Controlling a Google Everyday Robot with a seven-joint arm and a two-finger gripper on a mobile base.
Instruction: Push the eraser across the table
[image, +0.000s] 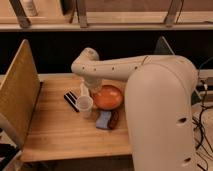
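The eraser (71, 100), a small flat black block with pale stripes, lies on the wooden table (55, 130) left of centre. My gripper (84, 92) points down just to the right of the eraser, right behind a small translucent cup (84, 106). It is shut and holds nothing. I cannot tell whether it touches the eraser. The white arm (115, 67) reaches in from the right and hides the table's right part.
An orange bowl (107, 96) sits right of the gripper. A blue-and-brown sponge pad (106, 120) lies in front of the bowl. Upright panels stand at the left (19, 95) and the right (162, 46) sides. A dark gap and a shelf run behind.
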